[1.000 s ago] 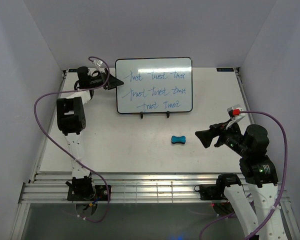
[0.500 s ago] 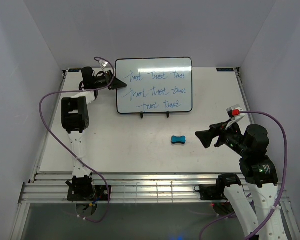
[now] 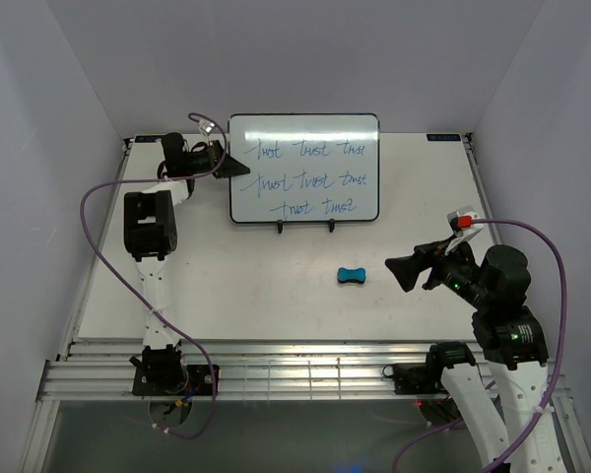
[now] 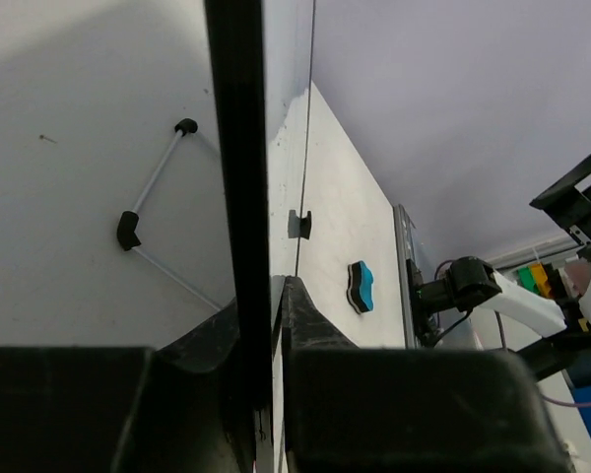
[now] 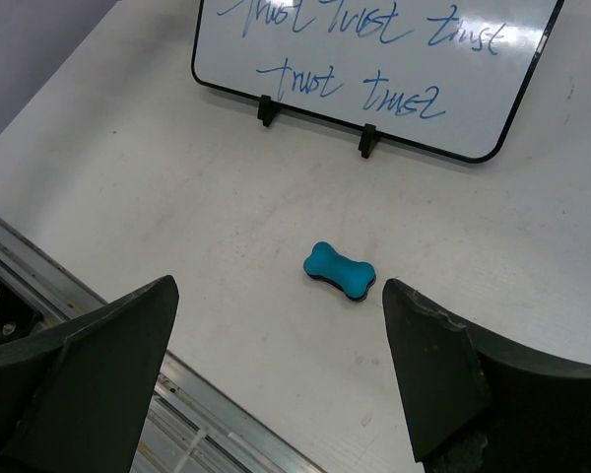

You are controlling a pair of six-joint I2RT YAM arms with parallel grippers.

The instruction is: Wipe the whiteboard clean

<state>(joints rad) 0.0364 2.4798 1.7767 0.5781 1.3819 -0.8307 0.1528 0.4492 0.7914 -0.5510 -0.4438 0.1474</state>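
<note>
1. The whiteboard (image 3: 303, 168), full of blue writing, stands on its easel (image 3: 280, 229) at the table's (image 3: 227, 286) far side.
2. The left gripper (image 3: 240, 166) pinches its left rim, probably to steady it.
3. The right gripper (image 3: 392, 273), jaws spread, faces the blue eraser (image 3: 351, 276), which lies unheld.

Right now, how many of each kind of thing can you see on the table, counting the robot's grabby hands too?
whiteboard: 1
blue eraser: 1
wire stand: 1
grippers: 2 (left gripper, right gripper)
Total: 5
</note>
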